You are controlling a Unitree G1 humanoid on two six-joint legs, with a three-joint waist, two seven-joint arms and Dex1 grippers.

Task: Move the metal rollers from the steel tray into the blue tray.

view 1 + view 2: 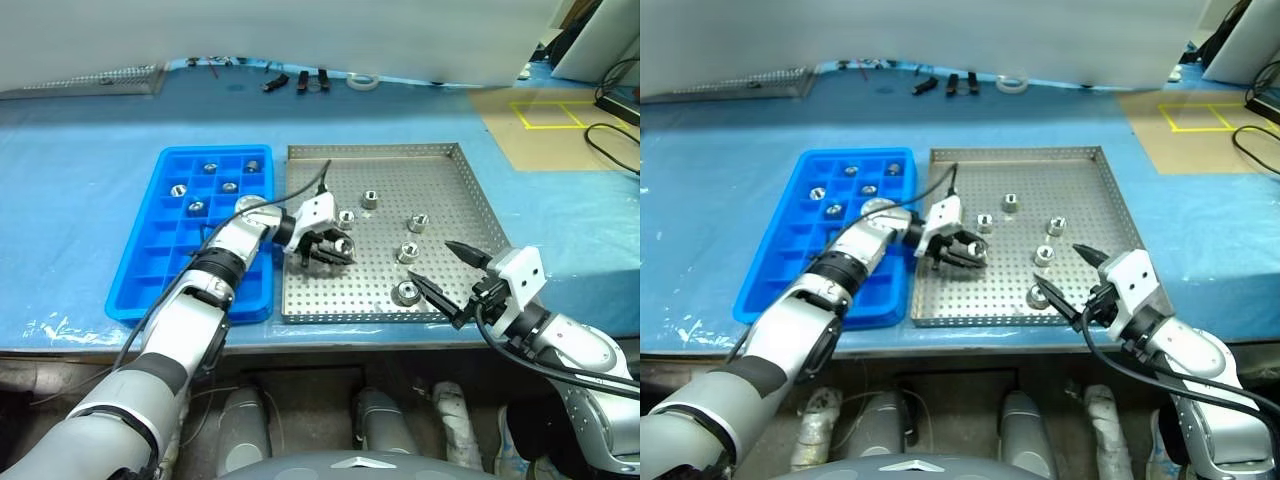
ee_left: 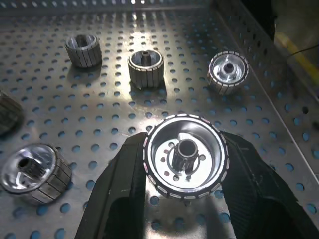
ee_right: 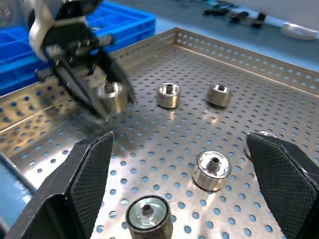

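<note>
Starting nearest: the right gripper point(image 1: 443, 270) is held over the steel tray point(image 1: 470, 180) near corner, jaws spread wide, nothing between them. One roller point(image 1: 406, 292) is seen just beside its lower finger, so the R arm is nearer to that one and to the two behind it point(image 1: 408, 252), point(image 1: 418, 223).

Mid-tray, the left gripper point(image 1: 327, 248) is seen with jaws closed on a held roller point(image 2: 185, 155), carried a little above the perforated floor. In the L wrist view its bore is seen facing the camera, so the axis runs along the fingers point(image 2: 122, 194), which press the ribbed sides. Relation that matters next: the blue tray point(image 1: 150, 260) lies on the robot's left of the held piece, just beside the steel tray, rims nearly touching; empty cells are judged closest in the near rows. A short sideways carry over both rims looks needed.

Farther back, two loose rollers point(image 1: 369, 199), point(image 1: 346, 216) are left on the steel tray; five more sit in blue cells, e.g. point(image 1: 197, 207).

The grip contact is shown by the wrist views; the tray layout on the counter point(image 1: 80, 150) is given by the head views.
</note>
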